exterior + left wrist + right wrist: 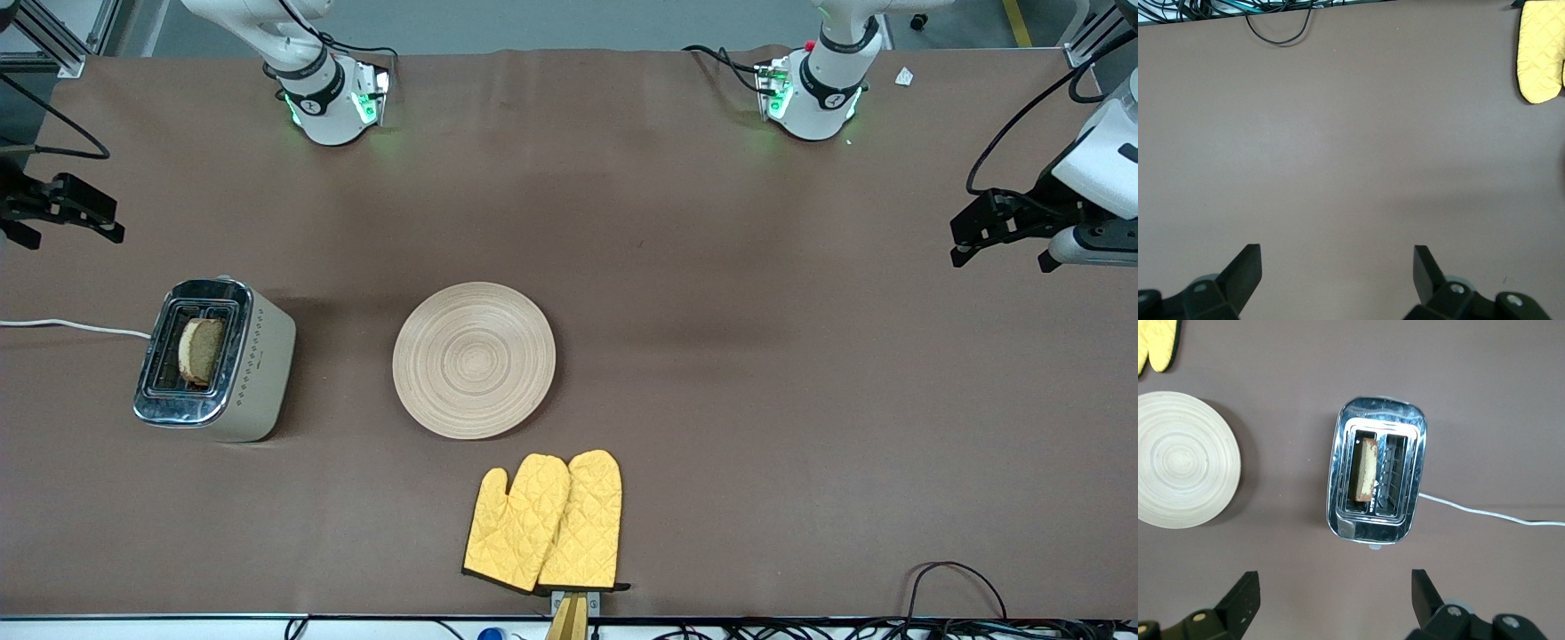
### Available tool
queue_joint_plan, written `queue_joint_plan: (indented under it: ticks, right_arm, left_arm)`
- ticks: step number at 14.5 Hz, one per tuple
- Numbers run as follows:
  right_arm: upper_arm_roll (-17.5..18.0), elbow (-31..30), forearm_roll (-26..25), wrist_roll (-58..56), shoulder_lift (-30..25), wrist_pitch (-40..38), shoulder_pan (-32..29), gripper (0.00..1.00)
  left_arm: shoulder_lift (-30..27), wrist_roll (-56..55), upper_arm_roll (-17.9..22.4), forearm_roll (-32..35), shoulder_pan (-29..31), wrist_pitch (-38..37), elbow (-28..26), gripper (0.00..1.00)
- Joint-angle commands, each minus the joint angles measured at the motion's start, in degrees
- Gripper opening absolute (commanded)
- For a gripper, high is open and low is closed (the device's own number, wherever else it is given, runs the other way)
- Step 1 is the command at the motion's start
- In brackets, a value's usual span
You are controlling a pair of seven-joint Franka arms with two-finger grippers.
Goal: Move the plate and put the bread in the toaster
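The cream toaster (258, 373) with a chrome top (1418, 453) stands toward the right arm's end of the table. The bread (203, 351) stands upright in one of its slots, and its edge (1368, 470) shows in the right wrist view. The round wooden plate (474, 360) lies bare at mid-table beside the toaster; its rim (1225, 463) also shows in the right wrist view. My right gripper (76, 218) hangs open and holds nothing (1336, 587) over bare table close to the toaster. My left gripper (987, 233) waits open and holds nothing (1337, 263) over the left arm's end.
A pair of yellow oven mitts (544, 522) lies nearer the front camera than the plate; one mitt (1540, 50) shows in the left wrist view. The toaster's white cord (71, 327) runs off the table's end. Dark cables (960, 578) loop at the front edge.
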Motion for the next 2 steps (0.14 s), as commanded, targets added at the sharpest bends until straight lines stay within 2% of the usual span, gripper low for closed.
queue_joint_plan:
  ticks: [1, 2]
  right_arm:
    - [0.2, 0.5, -0.7, -0.3, -0.8, 0.4, -0.4, 1.0]
    - [0.1, 0.9, -0.9, -0.2, -0.8, 0.4, -0.4, 1.0]
  left_arm:
    - [0.6, -0.2, -0.1, 1.3, -0.2, -0.3, 1.3, 1.0]
    - [0.6, -0.2, -0.1, 1.3, -0.2, -0.3, 1.3, 1.0]
